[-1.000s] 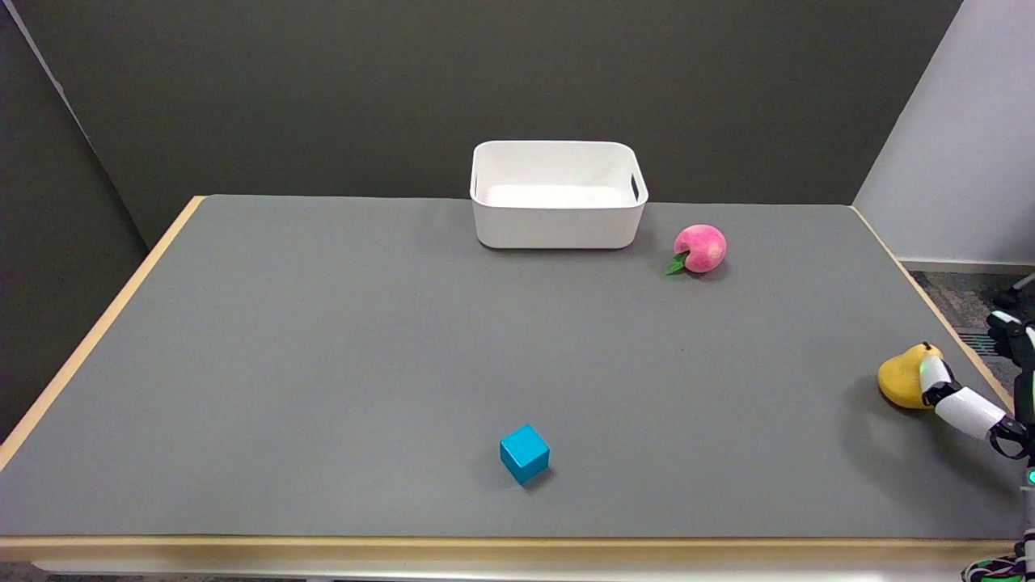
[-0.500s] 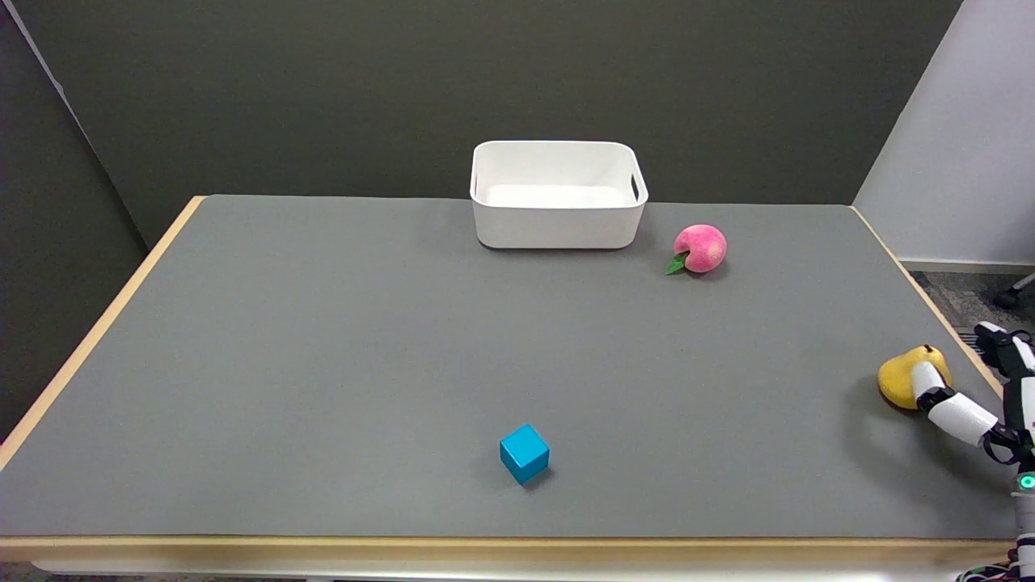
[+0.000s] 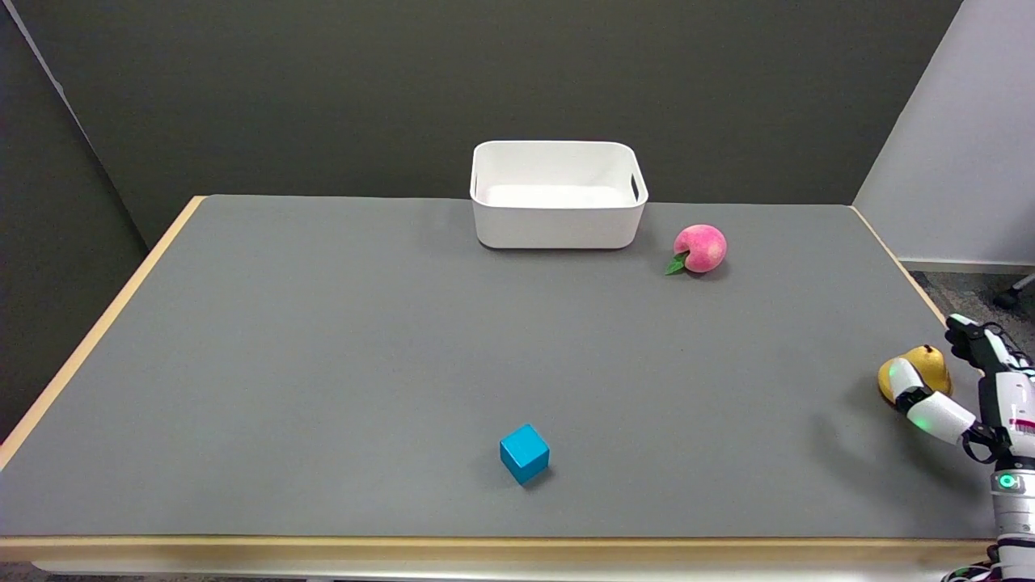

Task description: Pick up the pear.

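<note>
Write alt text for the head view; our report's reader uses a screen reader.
The robot's right hand reaches around a yellow pear at the right edge of a grey table, fingers spread on either side. Farther off sit a white bin, a pink peach and a blue cube.

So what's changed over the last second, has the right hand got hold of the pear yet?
The right hand has come further into view from the right edge, moving left around the yellow pear: one finger now crosses its near side, others stand behind it. Whether it grips yet cannot be told. The pear has not moved or lifted off the table. The peach, blue cube and white bin stayed put.
</note>
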Robot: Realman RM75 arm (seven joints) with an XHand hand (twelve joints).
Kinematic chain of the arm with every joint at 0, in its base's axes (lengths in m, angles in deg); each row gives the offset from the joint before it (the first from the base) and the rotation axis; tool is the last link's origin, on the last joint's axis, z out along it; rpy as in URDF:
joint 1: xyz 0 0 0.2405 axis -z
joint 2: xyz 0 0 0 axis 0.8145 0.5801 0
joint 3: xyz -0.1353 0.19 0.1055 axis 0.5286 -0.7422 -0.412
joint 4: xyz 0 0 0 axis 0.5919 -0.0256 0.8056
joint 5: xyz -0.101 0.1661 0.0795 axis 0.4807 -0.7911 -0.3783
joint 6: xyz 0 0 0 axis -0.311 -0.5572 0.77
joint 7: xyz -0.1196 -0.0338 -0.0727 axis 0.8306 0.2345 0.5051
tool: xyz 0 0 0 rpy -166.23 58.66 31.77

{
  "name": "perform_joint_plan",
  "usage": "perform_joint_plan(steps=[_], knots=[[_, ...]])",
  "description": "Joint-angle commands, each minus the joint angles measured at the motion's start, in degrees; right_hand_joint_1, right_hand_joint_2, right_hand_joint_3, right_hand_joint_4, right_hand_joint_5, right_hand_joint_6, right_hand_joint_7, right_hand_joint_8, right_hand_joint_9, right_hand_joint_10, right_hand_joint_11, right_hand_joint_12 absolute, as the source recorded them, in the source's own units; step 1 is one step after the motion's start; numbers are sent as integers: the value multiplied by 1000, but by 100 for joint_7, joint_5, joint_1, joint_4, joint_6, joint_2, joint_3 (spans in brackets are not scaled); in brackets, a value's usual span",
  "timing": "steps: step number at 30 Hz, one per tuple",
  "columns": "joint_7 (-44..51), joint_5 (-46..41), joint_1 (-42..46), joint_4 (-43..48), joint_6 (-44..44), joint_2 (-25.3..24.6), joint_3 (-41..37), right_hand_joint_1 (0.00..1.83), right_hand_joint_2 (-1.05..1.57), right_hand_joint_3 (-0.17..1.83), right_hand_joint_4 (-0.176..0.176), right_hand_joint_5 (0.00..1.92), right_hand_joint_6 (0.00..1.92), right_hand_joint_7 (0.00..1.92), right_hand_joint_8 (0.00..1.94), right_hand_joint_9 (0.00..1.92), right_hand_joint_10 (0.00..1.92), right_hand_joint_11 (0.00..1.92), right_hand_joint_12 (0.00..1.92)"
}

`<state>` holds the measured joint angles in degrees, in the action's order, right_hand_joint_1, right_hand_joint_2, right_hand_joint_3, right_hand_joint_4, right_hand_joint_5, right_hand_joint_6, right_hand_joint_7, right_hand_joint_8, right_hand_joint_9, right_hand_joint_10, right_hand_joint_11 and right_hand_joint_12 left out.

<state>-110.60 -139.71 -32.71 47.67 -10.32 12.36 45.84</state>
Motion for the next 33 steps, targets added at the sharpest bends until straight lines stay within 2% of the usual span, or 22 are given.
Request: perform_joint_plan(steps=[1,15,26,29,31,32,33], knots=[[-15,288,-22,273,90,55,200,477,607,830,-35,252,457,355,463,249,910,60,1262],[-15,288,-436,-349,-892,-25,448,477,612,830,-39,263,474,365,468,255,908,46,1239],[-15,288,-596,-415,-879,-33,441,477,619,834,-39,271,486,370,466,263,899,45,1234],[33,288,-651,-466,-779,-87,441,524,635,841,-40,295,524,435,535,341,982,91,1276],[33,288,-723,-570,-644,-142,448,594,658,858,-46,322,577,482,656,408,1088,143,1357],[33,302,-783,-676,-522,-174,470,745,701,867,-85,410,781,402,1198,400,1485,63,1679],[33,318,-861,-801,-410,-213,515,863,737,875,-118,476,942,337,1620,396,1792,2,1921]])
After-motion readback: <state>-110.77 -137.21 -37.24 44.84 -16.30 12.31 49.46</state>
